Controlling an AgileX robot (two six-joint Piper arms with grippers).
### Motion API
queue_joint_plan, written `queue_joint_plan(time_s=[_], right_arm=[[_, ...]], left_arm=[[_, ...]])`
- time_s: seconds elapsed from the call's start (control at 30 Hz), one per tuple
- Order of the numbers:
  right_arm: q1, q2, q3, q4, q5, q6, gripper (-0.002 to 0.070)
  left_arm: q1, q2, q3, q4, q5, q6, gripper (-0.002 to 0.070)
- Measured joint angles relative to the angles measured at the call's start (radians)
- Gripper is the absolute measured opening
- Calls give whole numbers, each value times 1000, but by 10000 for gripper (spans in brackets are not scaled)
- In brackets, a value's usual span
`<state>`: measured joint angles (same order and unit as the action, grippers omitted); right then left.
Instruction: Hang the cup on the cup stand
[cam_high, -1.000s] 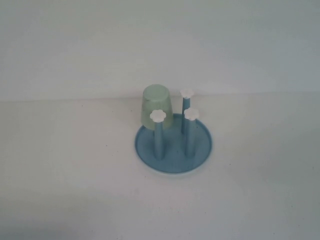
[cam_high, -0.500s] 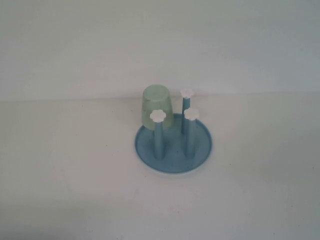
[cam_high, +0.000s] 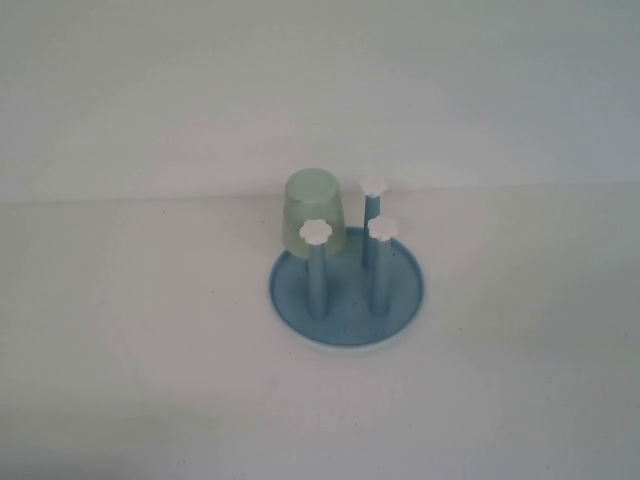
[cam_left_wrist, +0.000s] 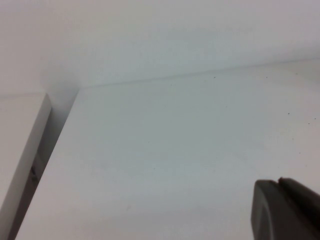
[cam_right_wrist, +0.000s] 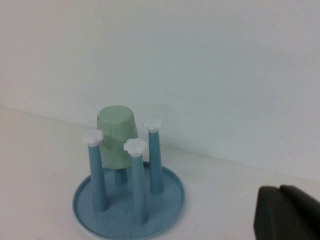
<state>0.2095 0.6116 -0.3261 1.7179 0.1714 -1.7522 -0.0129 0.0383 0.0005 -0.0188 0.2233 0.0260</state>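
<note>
Already inverted, cup (cam_high: 314, 210) over stand (cam_high: 345, 310) peg, both end effectors closed and empty

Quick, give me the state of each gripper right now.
Left gripper: only a dark corner shows in its wrist view, away from the cup stand; closed, holding nothing.
Right gripper: same, back from the stand; closed, holding nothing.

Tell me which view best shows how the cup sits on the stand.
The right wrist view: the cup hangs upside down over a far peg of the cup stand, right gripper beside. The high view shows it from above. The left wrist view shows only the left gripper over table.
</note>
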Motion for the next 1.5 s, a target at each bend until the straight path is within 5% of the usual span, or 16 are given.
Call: queue_joint_plan(time_s=[0.5,0.87,0.97,1.13,1.23,1.5], right_arm=[[-281,-326,79,2,11,0,1],[-292,-341,100,-18,1,30,1],[-294,-345,100,-251,18,277,1],[-308,-352,102,-986,175,1027,1],[-320,-375,128,-1241,238,1357,1],[-321,-585,330,-1459,236,1642,1]], left_arm=[[0,0,0,0,0,2,0],[0,0,0,0,0,2,0],[0,2,0,0,0,2,0],[0,2,0,0,0,2,0],[0,2,0,0,0,0,0],[0,2,0,0,0,0,0]])
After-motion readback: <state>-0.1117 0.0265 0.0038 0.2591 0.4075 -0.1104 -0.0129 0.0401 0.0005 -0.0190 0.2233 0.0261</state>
